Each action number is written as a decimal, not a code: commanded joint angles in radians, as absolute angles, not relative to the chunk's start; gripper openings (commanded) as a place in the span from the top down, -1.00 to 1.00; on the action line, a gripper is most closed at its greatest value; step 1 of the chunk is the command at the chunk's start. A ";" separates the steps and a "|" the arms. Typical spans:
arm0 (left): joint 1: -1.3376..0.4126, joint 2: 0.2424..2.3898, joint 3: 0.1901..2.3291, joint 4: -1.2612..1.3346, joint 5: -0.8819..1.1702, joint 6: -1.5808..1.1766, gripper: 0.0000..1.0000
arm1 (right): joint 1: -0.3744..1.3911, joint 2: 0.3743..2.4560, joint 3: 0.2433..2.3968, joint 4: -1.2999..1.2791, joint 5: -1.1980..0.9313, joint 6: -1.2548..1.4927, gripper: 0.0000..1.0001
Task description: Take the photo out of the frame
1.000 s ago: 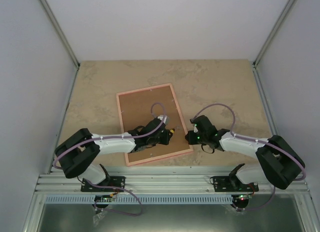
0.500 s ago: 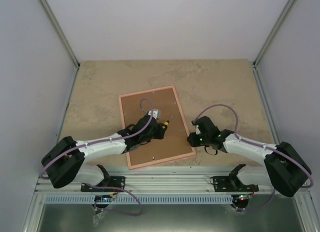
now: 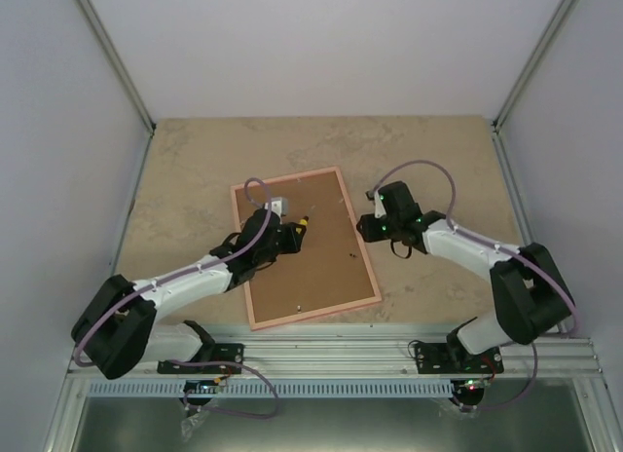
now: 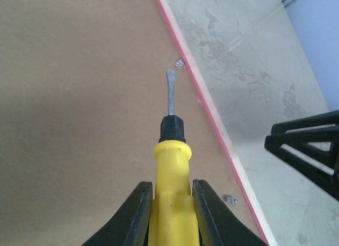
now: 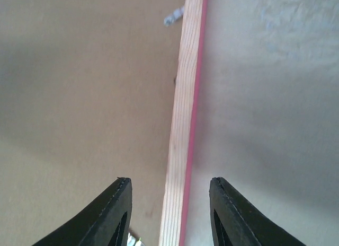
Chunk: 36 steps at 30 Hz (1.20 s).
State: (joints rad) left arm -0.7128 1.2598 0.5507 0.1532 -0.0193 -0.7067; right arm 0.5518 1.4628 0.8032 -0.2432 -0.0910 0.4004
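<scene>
Over the frame (image 3: 362, 247), left arm (image 3: 195, 277) outstretched.

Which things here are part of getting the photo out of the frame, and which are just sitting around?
In the job: frame, backing board, clips, screwdriver in the left gripper, open right gripper at the frame's edge; the photo is hidden.
Just there: table, rail.

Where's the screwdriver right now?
In the left wrist view, the yellow screwdriver is clamped in the left tool, its blade over the brown backing board, pointing toward a small metal tab beside the pink frame.
</scene>
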 commanded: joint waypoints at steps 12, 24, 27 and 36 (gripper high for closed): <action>-0.669 1.493 0.705 0.209 0.122 -0.613 1.00 | 0.496 1.827 1.066 -0.175 -0.196 0.283 0.17; -0.669 1.690 0.859 0.199 0.171 -0.585 1.00 | 0.491 1.905 1.068 -0.154 -0.172 0.308 0.57; -0.669 1.722 0.878 0.197 0.183 -0.590 1.00 | 0.491 1.898 1.050 -0.148 -0.177 0.317 0.69; -0.669 1.770 0.908 0.177 0.165 -0.604 1.00 | 0.492 1.881 0.999 -0.118 -0.208 0.354 0.88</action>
